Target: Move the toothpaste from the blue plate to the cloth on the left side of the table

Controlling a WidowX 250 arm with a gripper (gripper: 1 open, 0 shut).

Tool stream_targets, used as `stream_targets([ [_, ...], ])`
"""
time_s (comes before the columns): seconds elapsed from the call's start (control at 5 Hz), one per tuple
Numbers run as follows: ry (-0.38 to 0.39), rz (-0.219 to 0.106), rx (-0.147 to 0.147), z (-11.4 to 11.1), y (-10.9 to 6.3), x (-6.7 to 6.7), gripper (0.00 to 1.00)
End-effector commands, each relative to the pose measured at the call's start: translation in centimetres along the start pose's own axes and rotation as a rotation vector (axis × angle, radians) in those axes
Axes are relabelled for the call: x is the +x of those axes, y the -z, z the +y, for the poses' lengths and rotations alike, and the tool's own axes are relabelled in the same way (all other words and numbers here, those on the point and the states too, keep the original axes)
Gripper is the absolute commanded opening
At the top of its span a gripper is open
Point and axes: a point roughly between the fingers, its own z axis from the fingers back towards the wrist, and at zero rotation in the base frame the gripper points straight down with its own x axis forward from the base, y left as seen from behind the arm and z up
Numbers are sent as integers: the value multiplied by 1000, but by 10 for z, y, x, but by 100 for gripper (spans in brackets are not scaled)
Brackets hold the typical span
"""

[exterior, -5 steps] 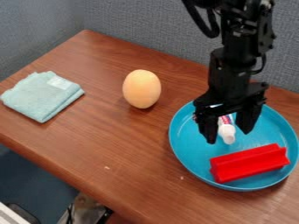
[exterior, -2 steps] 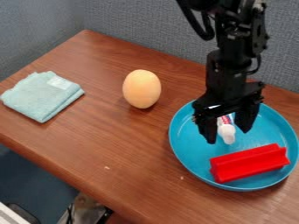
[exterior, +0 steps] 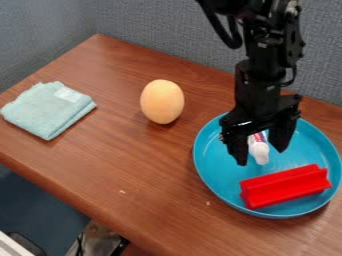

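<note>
**Straddling the toothpaste: end effector poised over the blue plate**

Hanging straight down over the blue plate (exterior: 214,160), the end effector (exterior: 259,139) is seen with its two fingers spread wide, nothing being gripped between them. The toothpaste (exterior: 258,151) lies inside the plate, directly beneath the end effector, and its white body is framed by the two dark fingertips, one to either side. Whether the fingertips already touch the tube or the plate floor cannot be told from this view. Only a short stretch of the tube is visible, so its long axis is judged with caution: it appears to run away from the camera's near edge toward the arm, roughly across the line on which the fingers would close. If that reading holds, little sideways correction is called for, and a closing of the fingers is judged to be the next step.

A red block (exterior: 285,187) rests in the same plate, near the tube on the side toward the camera and to the right, but apart from it. The cloth (exterior: 47,108) lies well away at the left end of the tabletop (exterior: 120,160), with an orange egg (exterior: 162,101) standing between plate and cloth, a thing to be cleared on the carry.
</note>
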Motion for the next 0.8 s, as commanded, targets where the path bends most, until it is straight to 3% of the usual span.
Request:
stream_targets([
  [0.0,-14,-1,-39,-1,-8,4,100],
  [0.6,0,-3,-82,-2,-17,3,100],
])
